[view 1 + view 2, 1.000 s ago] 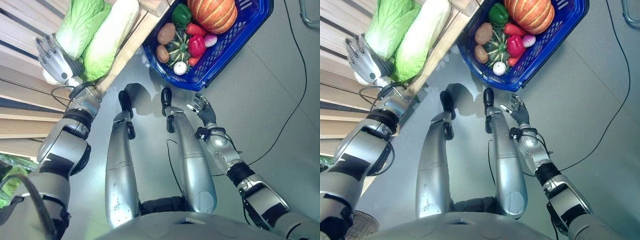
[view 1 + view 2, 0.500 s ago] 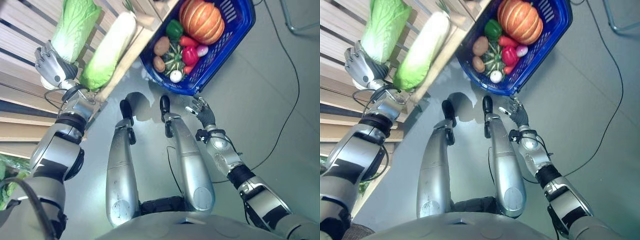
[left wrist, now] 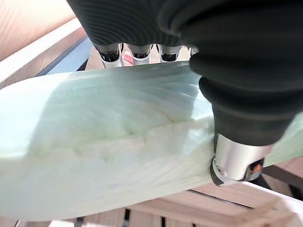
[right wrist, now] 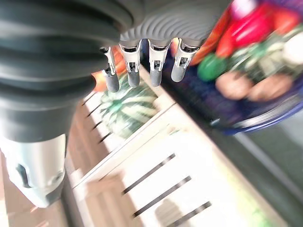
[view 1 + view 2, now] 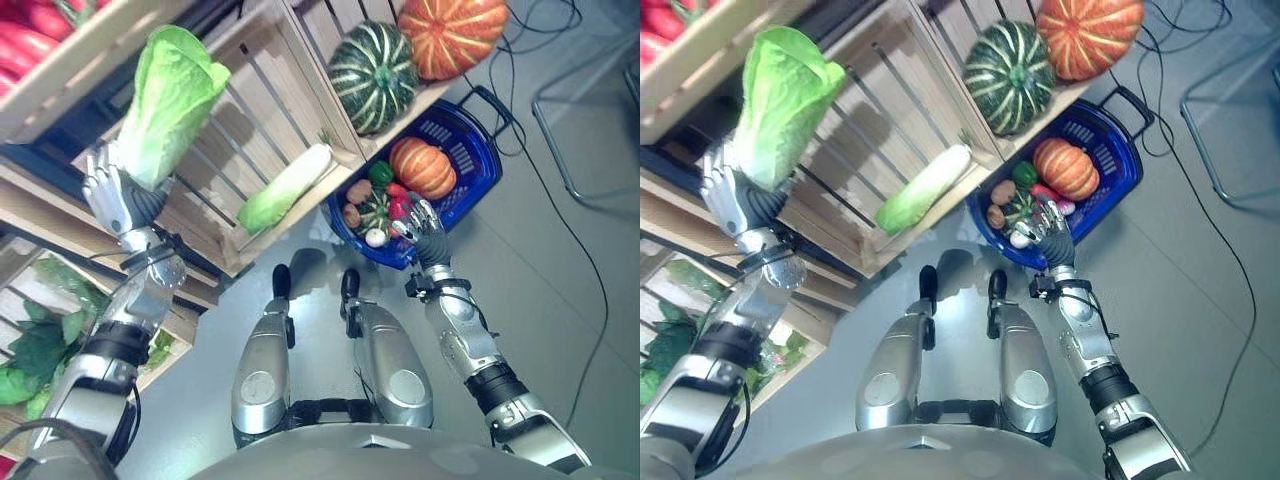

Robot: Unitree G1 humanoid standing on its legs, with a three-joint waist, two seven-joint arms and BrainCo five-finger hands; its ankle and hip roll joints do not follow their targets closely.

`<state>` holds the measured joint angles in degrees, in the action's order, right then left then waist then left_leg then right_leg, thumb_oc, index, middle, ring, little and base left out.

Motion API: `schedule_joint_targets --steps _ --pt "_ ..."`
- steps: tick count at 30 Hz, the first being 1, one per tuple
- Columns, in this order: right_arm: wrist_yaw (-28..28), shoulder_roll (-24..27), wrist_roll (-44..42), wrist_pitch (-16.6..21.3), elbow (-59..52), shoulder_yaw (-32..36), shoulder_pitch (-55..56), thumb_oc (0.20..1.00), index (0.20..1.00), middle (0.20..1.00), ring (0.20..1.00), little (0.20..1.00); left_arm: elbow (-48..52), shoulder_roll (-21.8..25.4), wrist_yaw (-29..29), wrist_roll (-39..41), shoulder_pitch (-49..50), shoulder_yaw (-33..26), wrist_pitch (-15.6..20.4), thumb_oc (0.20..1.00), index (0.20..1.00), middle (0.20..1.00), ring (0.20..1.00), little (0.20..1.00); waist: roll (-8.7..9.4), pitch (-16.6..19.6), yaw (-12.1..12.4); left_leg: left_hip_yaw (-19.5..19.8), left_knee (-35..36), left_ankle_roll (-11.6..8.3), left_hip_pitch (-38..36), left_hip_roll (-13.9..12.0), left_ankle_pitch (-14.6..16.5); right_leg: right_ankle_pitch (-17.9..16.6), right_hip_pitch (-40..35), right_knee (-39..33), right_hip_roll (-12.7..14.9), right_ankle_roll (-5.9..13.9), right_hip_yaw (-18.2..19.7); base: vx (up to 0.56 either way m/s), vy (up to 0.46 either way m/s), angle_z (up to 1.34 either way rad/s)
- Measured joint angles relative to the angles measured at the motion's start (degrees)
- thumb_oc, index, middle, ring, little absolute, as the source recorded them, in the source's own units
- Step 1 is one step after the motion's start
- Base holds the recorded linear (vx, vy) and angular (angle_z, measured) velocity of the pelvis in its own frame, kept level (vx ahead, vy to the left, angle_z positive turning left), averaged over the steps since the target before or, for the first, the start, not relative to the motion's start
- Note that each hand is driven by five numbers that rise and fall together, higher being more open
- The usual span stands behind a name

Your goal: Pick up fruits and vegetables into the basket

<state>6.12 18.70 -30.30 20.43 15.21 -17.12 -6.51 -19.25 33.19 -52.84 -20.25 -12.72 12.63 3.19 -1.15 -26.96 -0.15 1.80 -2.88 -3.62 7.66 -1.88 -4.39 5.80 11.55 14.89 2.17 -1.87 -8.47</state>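
Left hand [image 5: 118, 200] raised high on the left side, fingers and thumb wrapped round the pale stalk end of a cabbage [image 5: 170, 100]; confirmed in the left wrist view, fingers over the top of the white stem, thumb under it. Cabbage held clear of the wooden shelves [image 5: 270, 130], long axis running up and away from the palm, leafy green end uppermost, white base down in the grip.

Basket [image 5: 480, 160], blue, on the floor to the right, well apart from the held cabbage and lower than it. Already loaded: a small orange pumpkin [image 5: 422, 168], a striped green squash [image 5: 1018, 208], potatoes, red and green peppers, something white and round. Between cabbage and basket, the corner of the crate with a second cabbage [image 5: 285, 188] lying slantwise at its edge, leafy end down.

Right hand [image 5: 1051, 226] over the near rim of the basket, fingers straight and spread, holding nothing. Much nearer the basket than the left, probably just above the vegetables rather than touching them, though hard to judge at this angle.

Coming move, as a judgement: carry across to the right and downward, past the crate corner and the second cabbage, long axis turned to fit the space left beside the pumpkin.

No brand, label or readable writing anywhere.
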Motion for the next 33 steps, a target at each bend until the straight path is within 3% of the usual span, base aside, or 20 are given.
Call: schedule_joint_targets --steps 4,13,23,33 --pt "-2.1 0.4 0.1 -0.8 -4.4 1.1 1.3 1.000 1.000 1.000 1.000 1.000 5.7 -3.7 10.2 0.9 6.8 0.4 3.7 0.200 0.200 0.200 0.200 0.200 -2.00 6.1 0.2 0.4 3.9 0.19 -5.3 -0.1 -0.2 -1.4 -6.6 -6.8 -0.7 0.81 -0.1 0.08 0.029 0.04" --pt "-5.4 0.6 -0.2 -0.7 -6.2 1.0 -0.2 1.000 1.000 1.000 1.000 1.000 8.9 -4.8 30.4 11.2 7.4 7.7 6.7 0.200 0.200 0.200 0.200 0.200 -1.40 14.3 0.2 0.1 7.8 0.32 -11.2 -0.1 -0.1 -5.8 -16.3 -18.9 -1.3 1.79 -0.1 0.06 0.022 0.01" --pt "-13.9 1.0 -6.9 -3.1 -8.9 -0.5 -3.6 1.000 1.000 1.000 1.000 1.000 14.6 -4.7 49.3 20.0 6.9 13.8 5.8 0.200 0.200 0.200 0.200 0.200 -1.25 16.0 0.2 -0.4 8.0 0.82 -13.3 0.0 -0.1 -6.7 -18.9 -20.2 -1.4 1.71 0.0 0.03 0.001 -0.01" --pt "-22.2 4.3 -9.7 -7.4 -12.5 -4.1 -3.6 1.000 1.000 1.000 1.000 1.000 16.5 -3.0 56.8 22.5 6.3 16.5 2.6 0.200 0.200 0.200 0.200 0.200 -0.71 18.6 0.2 -0.4 8.0 0.90 -13.2 0.0 -0.2 -6.7 -18.9 -20.2 -1.4 1.71 0.0 0.01 -0.001 0.00"
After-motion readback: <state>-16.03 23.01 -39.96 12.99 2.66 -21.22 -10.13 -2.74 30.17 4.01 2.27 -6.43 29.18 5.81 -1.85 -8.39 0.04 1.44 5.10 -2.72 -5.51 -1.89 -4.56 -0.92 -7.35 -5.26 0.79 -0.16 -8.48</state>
